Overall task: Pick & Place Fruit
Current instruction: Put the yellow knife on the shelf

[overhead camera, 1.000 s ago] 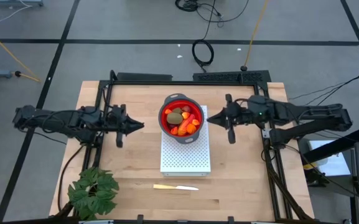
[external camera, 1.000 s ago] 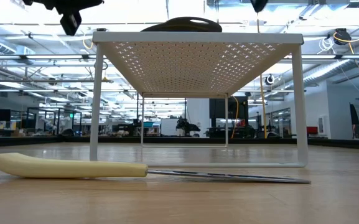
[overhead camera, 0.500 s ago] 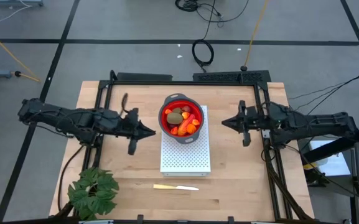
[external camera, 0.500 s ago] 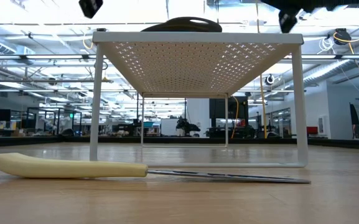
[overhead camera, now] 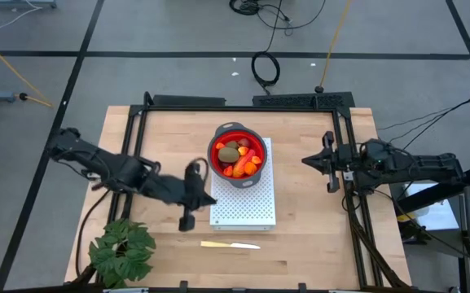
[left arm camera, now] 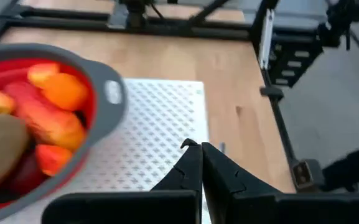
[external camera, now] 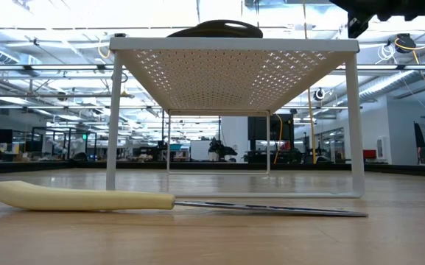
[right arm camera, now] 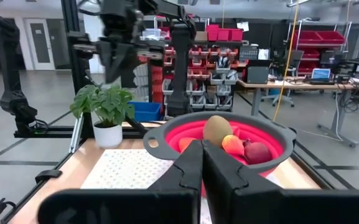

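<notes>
We found the fruit (overhead camera: 237,158) heaped in the red bowl (overhead camera: 215,143) on the white perforated rack (overhead camera: 243,205) at mid-table. The red-orange oblong (left arm camera: 44,118) lay slantwise in the bowl, its long axis roughly along the rack's length. The left gripper (overhead camera: 204,200), jaws closed on nothing, sat beside the rack's near-left edge, the bowl just beyond it; we judged it nearer. The right gripper (overhead camera: 309,160), jaws also closed and empty, stood well apart on the bowl's other side.
</notes>
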`<state>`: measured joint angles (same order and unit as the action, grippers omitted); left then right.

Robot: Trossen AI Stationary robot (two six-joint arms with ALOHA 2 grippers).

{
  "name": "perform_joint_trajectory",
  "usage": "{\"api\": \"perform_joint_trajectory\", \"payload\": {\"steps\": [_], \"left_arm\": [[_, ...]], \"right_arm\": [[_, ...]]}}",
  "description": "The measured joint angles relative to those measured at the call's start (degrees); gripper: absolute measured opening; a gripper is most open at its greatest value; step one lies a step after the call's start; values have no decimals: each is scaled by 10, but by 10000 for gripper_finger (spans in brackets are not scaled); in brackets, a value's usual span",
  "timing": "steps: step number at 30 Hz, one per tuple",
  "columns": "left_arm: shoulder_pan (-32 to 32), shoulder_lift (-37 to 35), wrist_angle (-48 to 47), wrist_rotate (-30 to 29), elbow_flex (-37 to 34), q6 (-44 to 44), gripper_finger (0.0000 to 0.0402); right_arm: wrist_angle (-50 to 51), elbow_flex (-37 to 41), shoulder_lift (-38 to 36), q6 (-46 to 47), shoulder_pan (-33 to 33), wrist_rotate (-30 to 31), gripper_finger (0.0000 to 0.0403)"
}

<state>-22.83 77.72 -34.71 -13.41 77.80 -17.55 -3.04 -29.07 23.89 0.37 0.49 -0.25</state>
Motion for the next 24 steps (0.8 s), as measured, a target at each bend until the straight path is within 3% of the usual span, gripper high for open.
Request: {"api": "perform_joint_trajectory", "payload": {"steps": [9,24], "left_arm": [[-58,101,-33,-2,89,-40,3],[-112,227,-28,18,93,-193,4]], "right_arm": [[2,5,-10,-20,0,0,0],[34,5,-11,-32,0,-1,0]]}}
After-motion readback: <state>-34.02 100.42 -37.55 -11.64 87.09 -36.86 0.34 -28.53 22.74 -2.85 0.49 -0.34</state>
